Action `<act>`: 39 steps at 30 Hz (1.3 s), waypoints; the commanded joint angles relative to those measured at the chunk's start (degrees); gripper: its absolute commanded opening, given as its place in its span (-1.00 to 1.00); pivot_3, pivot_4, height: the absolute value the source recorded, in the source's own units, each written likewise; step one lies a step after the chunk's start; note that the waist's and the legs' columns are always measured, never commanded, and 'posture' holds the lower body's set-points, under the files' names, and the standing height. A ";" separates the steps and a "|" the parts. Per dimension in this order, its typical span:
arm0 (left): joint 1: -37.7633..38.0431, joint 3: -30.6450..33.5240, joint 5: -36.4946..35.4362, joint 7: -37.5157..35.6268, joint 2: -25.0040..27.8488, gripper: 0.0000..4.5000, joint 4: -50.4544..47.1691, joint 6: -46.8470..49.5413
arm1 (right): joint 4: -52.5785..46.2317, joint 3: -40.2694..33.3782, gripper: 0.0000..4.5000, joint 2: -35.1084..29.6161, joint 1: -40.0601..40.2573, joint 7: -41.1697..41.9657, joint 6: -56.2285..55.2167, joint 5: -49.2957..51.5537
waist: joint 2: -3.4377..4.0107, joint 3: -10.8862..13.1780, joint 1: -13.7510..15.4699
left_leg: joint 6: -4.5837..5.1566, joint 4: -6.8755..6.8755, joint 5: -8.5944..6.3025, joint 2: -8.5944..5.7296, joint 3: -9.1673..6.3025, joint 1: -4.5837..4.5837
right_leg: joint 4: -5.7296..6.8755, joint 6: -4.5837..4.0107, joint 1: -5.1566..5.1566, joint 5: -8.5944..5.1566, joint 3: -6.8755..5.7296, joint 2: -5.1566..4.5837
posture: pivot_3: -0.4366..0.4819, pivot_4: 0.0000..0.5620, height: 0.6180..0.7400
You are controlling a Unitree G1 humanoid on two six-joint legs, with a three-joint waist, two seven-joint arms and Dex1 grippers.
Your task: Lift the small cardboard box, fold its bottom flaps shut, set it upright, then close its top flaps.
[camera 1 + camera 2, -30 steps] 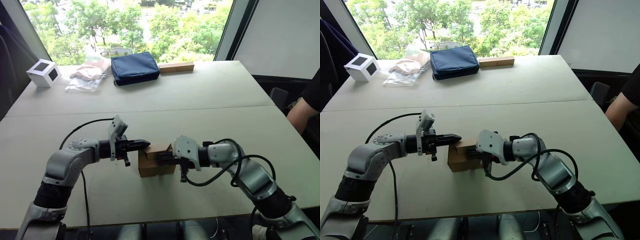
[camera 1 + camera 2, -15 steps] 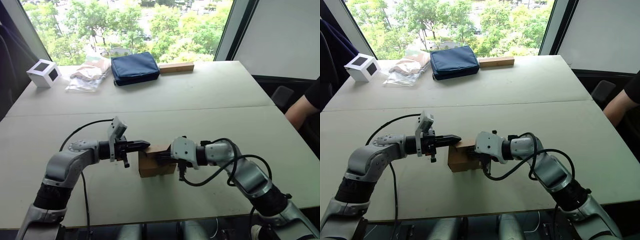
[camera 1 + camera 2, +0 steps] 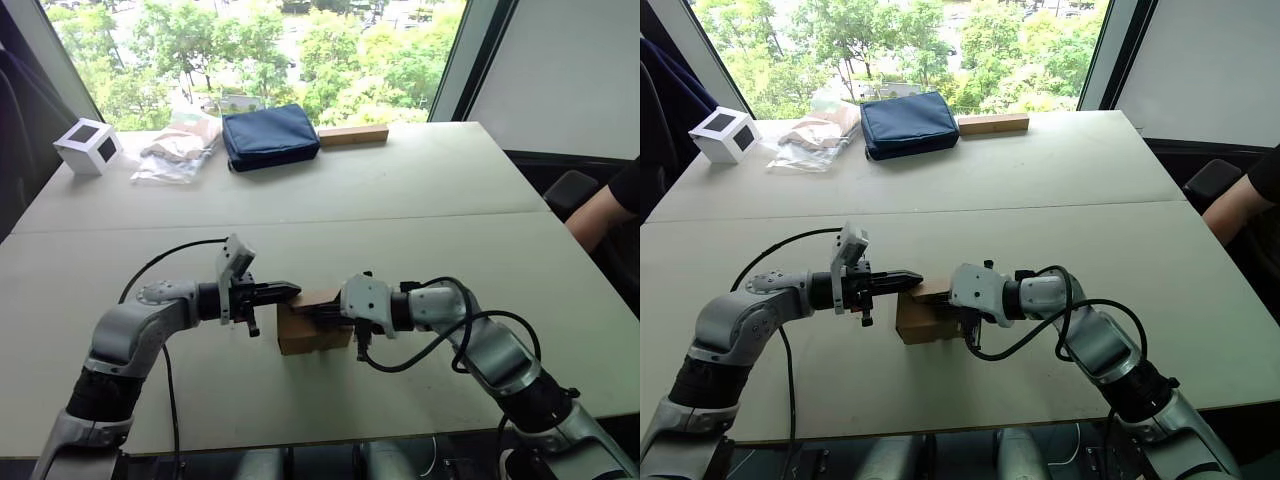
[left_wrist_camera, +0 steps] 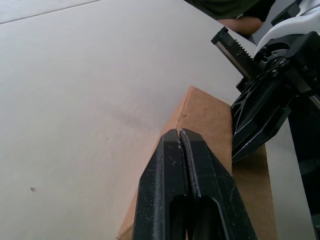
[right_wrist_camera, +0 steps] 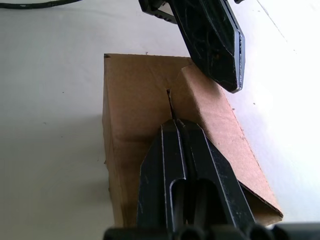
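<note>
Right wrist view is showing both clenched grippers, the right gripper [image 5: 176, 125] and left gripper [image 5: 235, 85], pressing the top flaps [image 5: 210, 125] of the small cardboard box [image 3: 313, 325] down, seemingly nearly shut, needing more downward push.

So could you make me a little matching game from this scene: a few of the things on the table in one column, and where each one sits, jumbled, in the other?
Things:
1. small cardboard box
2. white cube
3. blue pouch
4. wooden block

Places:
A. far edge of the table, just right of the blue pouch
B. far left corner of the table
C. between the left gripper and the right gripper, near the front
D. far edge, between the plastic bags and the wooden block

Pairs: 1-C, 2-B, 3-D, 4-A
</note>
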 commanded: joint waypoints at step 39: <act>2.23 -5.95 5.27 2.18 4.43 -0.99 -10.56 -2.70 | 1.45 -1.80 -1.00 -0.70 -1.96 -1.08 2.80 0.38 | 0.01 0.00 -0.01 | 0.00 -0.01 0.00 0.01 -0.01 -0.02 | -0.10 0.00 0.03 0.00 -0.01 0.03 | -0.05 -0.47 0.95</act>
